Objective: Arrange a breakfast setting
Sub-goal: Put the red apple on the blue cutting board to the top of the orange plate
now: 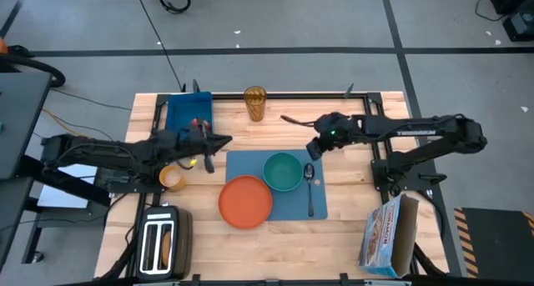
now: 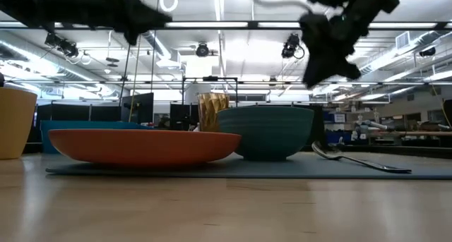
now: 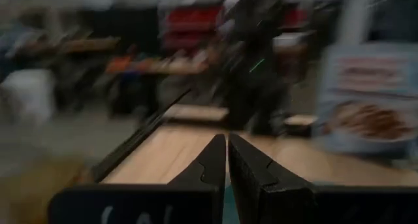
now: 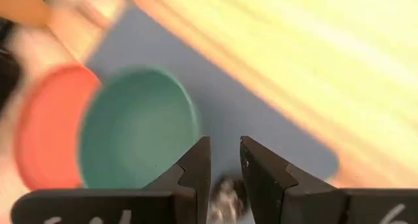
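A blue mat (image 1: 279, 186) lies flat in the middle of the wooden table (image 1: 275, 236). An orange plate (image 1: 245, 200) sits on the near left corner of the mat and hangs over its edge a bit. A teal bowl (image 1: 283, 171) sits on the mat just behind the plate, and the two touch or nearly touch. A spoon (image 1: 310, 186) lies on the mat just right of the bowl, with its round end pointing to the far side.

An orange cup (image 1: 172, 178) stands on the bare wood, left of the mat. A blue bin (image 1: 188, 113) sits at the far left part of the table. A gold glass (image 1: 254, 103) stands at the far edge. A toaster (image 1: 163, 242) is at the near left corner, and a cereal box (image 1: 389, 236) is at the near right corner.

The left gripper (image 1: 219, 141) hangs in the air between the bin and the mat. Its fingers (image 3: 215, 165) are pressed together and hold nothing.

The right gripper (image 1: 314, 149) hangs just above the round end of the spoon. Its fingers (image 4: 196, 168) stand a little apart with nothing between them.
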`<action>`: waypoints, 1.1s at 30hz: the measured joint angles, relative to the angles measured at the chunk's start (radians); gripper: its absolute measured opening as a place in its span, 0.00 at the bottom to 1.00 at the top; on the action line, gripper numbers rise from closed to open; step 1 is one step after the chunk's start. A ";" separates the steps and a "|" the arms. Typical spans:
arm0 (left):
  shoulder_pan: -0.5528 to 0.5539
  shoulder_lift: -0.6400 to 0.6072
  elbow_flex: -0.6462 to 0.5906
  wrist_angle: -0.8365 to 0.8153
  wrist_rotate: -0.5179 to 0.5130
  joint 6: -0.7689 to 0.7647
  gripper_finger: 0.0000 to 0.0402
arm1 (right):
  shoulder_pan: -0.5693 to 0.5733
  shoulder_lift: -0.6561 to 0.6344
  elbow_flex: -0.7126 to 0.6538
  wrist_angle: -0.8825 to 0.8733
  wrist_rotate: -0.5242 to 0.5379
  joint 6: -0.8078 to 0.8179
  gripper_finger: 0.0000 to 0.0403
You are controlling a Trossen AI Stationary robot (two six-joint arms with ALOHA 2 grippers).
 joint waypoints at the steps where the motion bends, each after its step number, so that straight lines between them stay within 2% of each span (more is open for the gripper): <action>1: 0.013 0.000 0.000 -0.043 -0.035 -0.029 0.06 | 0.001 -0.012 0.013 0.002 0.016 -0.024 0.22; 4: 0.065 0.000 0.002 -0.163 -0.103 -0.128 0.06 | 0.000 -0.039 0.025 0.027 0.059 -0.126 0.22; 7: 0.125 0.000 0.039 -0.338 -0.121 -0.192 0.06 | 0.001 -0.049 0.025 0.078 0.090 -0.217 0.24; 12: 0.190 0.016 0.213 -0.776 -0.118 -0.200 0.08 | -0.003 -0.048 0.025 0.167 0.087 -0.368 0.31; 16: 0.248 0.068 0.406 -1.157 -0.112 -0.206 0.18 | -0.003 -0.048 0.025 0.204 0.091 -0.457 0.41; 20: 0.333 0.141 0.524 -1.405 0.026 -0.180 0.34 | -0.016 -0.048 0.025 0.218 0.091 -0.529 0.53; 23: 0.400 0.213 0.555 -1.499 0.122 -0.117 0.47 | -0.033 -0.048 0.025 0.225 0.092 -0.580 0.62; 27: 0.471 0.322 0.557 -1.521 0.131 0.102 0.60 | -0.054 -0.048 0.025 0.250 0.093 -0.617 0.71; 30: 0.499 0.378 0.557 -1.485 0.131 0.274 0.63 | -0.060 -0.048 0.025 0.242 0.090 -0.635 0.73; 33: 0.515 0.398 0.557 -1.446 0.132 0.428 0.61 | -0.055 -0.048 0.024 0.219 0.090 -0.634 0.73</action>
